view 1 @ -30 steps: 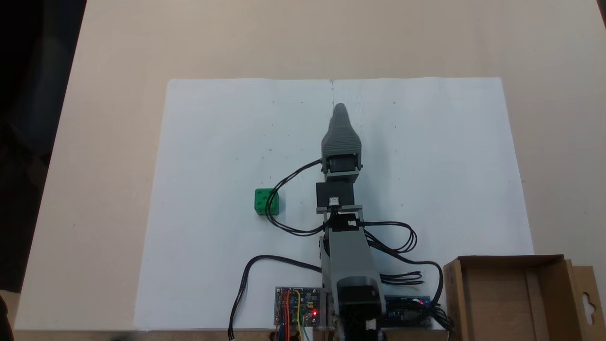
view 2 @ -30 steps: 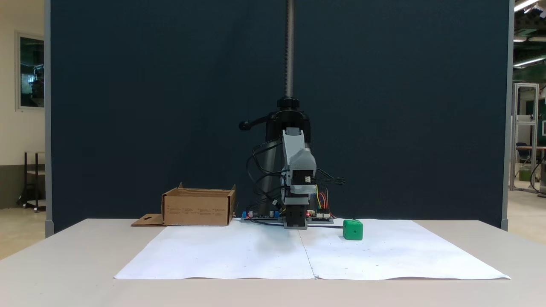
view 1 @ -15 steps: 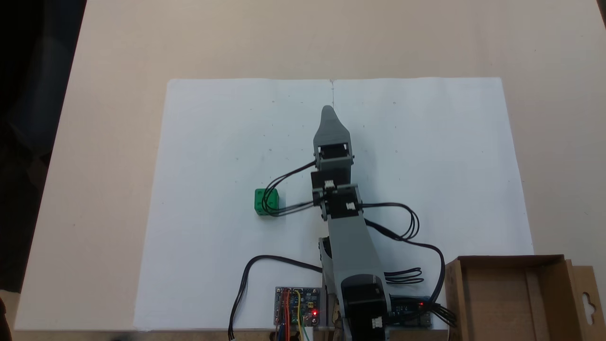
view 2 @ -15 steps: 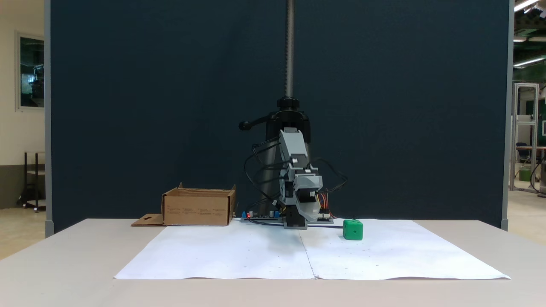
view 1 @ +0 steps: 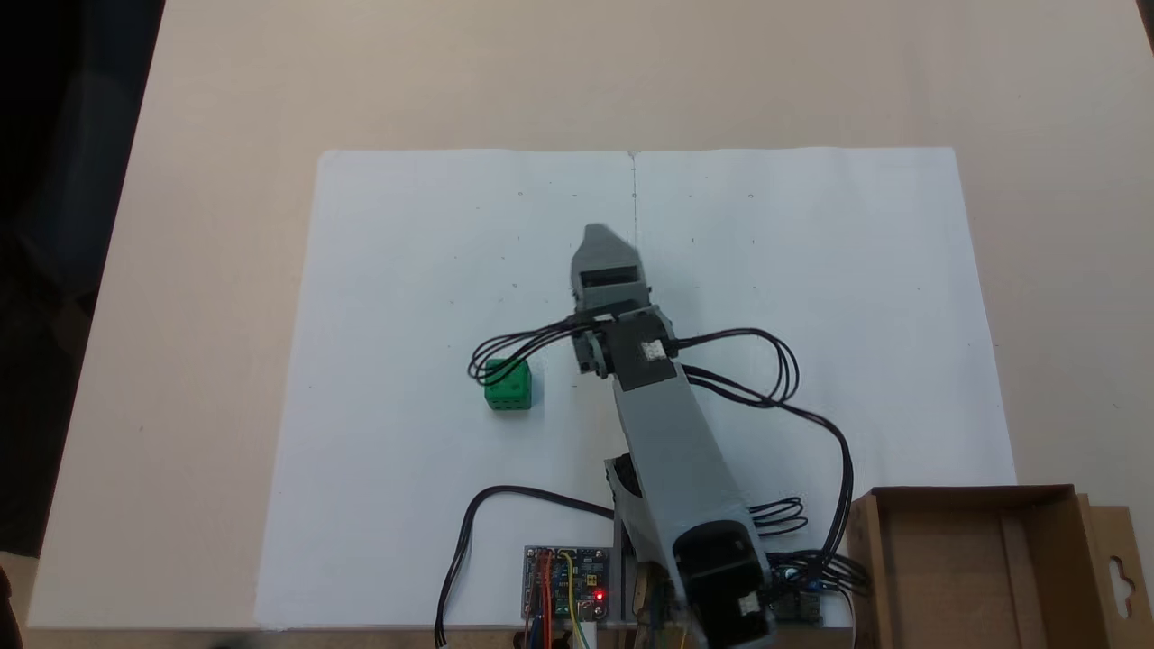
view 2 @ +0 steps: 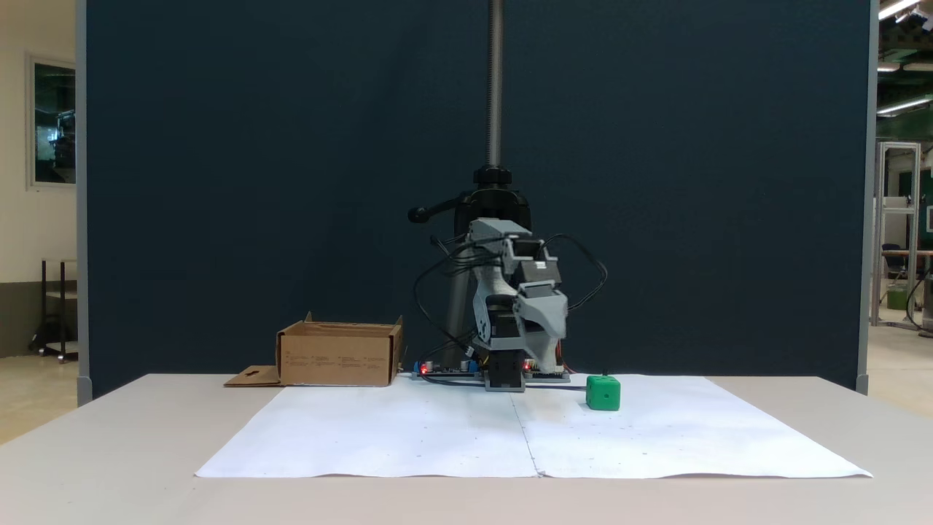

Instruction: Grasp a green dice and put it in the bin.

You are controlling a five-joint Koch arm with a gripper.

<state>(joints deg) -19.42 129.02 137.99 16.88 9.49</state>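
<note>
Green dice [view 1: 508, 386] sits on the white paper sheet [view 1: 406, 270], left of the arm in the view from above; in the front-on fixed view the same cube [view 2: 603, 392] lies right of the arm's base, flat on the sheet, nothing touching it. A loop of black cable [view 1: 505, 347] crosses above its top edge in the view from above. Gripper [view 1: 602, 243] points away from the base, raised off the paper and angled downward in the front-on fixed view [view 2: 548, 350], well apart from the dice. Only one grey jaw shell shows in both fixed views, so whether it is wide or narrow cannot be told; nothing visible between the jaws. Bin [view 1: 1046, 577], a brown cardboard box, stands at the table edge beside the base, on the far side from the dice. Circuit board [view 1: 566, 581] with a red light lit by the base.
</note>
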